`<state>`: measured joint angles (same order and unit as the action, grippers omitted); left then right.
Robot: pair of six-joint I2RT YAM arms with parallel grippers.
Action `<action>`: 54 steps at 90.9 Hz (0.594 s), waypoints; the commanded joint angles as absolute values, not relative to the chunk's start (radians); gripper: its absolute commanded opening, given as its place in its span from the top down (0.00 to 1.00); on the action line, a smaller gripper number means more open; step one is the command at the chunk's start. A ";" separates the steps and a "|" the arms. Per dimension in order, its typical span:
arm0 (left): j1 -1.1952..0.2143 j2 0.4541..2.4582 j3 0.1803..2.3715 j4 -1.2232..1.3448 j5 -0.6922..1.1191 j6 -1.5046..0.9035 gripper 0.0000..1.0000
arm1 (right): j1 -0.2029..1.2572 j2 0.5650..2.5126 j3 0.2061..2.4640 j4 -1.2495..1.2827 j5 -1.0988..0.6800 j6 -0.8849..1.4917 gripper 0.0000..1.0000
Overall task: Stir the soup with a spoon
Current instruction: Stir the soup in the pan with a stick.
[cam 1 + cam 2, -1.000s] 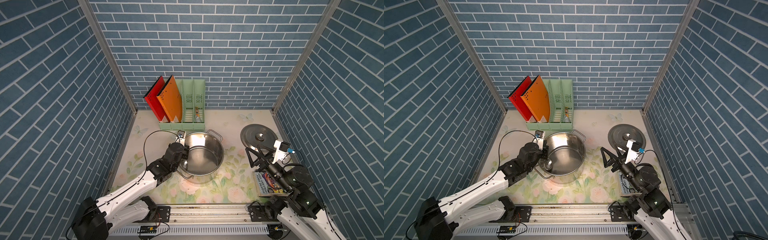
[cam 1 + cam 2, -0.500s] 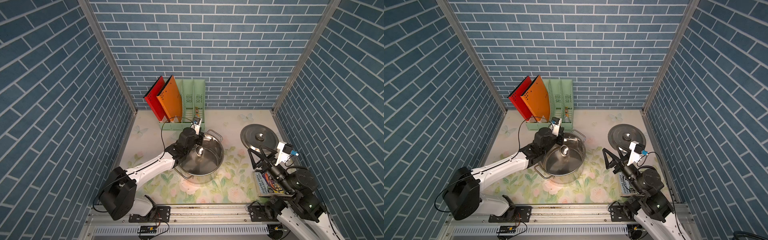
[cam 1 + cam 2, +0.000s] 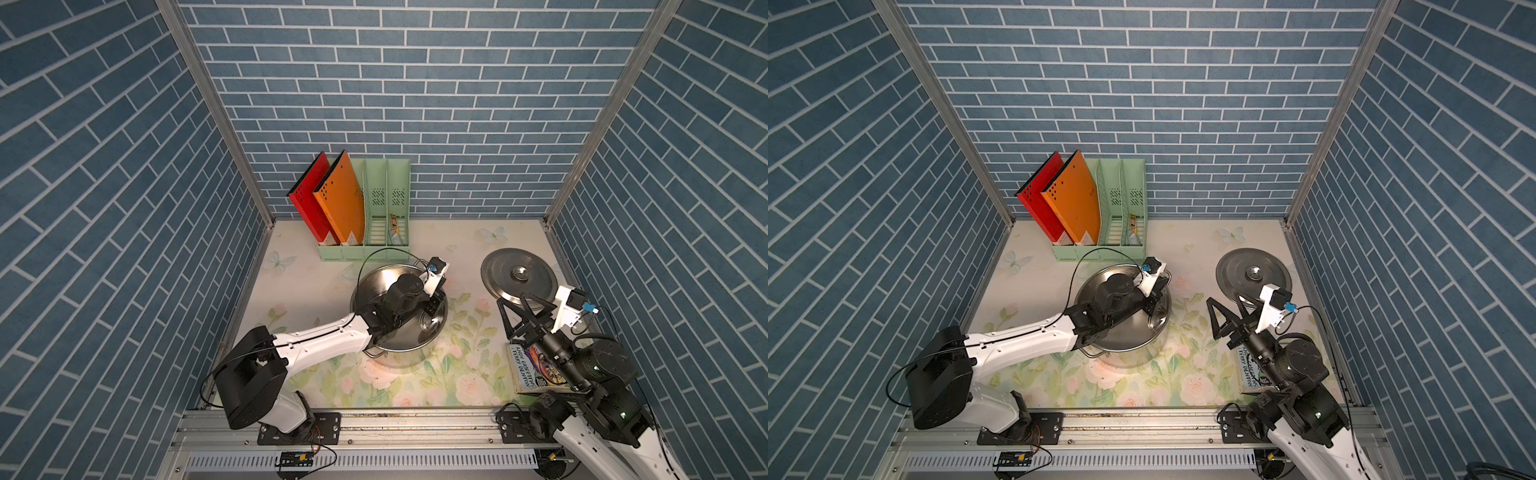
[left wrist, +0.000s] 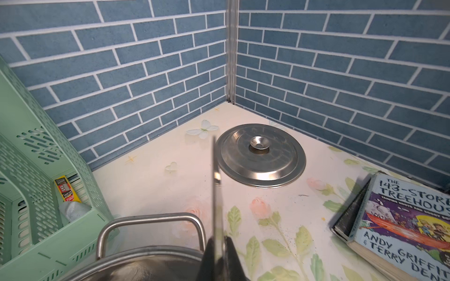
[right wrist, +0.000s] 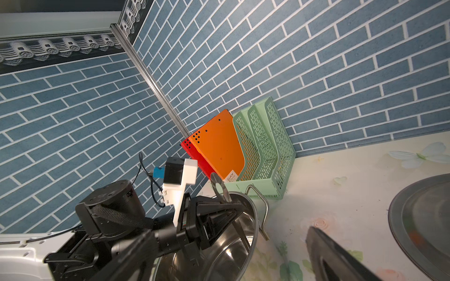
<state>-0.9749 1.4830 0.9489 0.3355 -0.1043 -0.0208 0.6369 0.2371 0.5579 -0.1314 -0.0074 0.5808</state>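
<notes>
Holding the spoon [image 4: 216,194] tight, the left gripper [image 4: 219,243] hangs over the pot [image 3: 409,338], so the spoon stands almost straight up with its round end down inside the pot. The right gripper [image 3: 511,299] is wide open and empty, well off to the pot's side.

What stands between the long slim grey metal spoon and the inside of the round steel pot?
Nothing visible. The left gripper holds the spoon down into the open pot; its flat steel lid lies well aside.

Shiny steel pot [image 3: 405,343], duller metal lid [image 3: 498,270], matt green plastic rack [image 3: 398,183], glossy paper book [image 4: 399,219], smooth metal spoon [image 4: 214,175]
</notes>
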 commanded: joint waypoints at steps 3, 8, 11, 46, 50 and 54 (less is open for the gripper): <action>-1.027 1.408 0.913 0.290 -0.160 -0.003 1.00 | 0.641 0.240 0.562 -0.113 -0.007 0.597 0.00; -1.046 1.370 0.880 0.265 -0.183 -0.006 1.00 | 0.641 0.239 0.558 -0.113 -0.006 0.598 0.00; -1.059 1.341 0.861 0.248 -0.199 -0.009 1.00 | 0.641 0.238 0.554 -0.112 -0.004 0.598 0.00; -1.071 1.040 0.668 -0.009 -0.447 -0.127 1.00 | 0.641 0.293 0.526 -0.030 -0.036 0.603 0.00; -1.048 1.020 0.665 -0.038 -0.472 -0.141 1.00 | 0.640 0.301 0.526 -0.023 -0.040 0.603 0.00; -1.020 1.004 0.661 -0.058 -0.485 -0.153 1.00 | 0.641 0.305 0.528 -0.020 -0.043 0.603 0.00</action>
<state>-1.0691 1.0462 0.6704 0.0360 -0.3763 -0.1020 0.6369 0.2935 0.5308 -0.0761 -0.0231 0.5812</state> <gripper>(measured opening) 0.081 0.996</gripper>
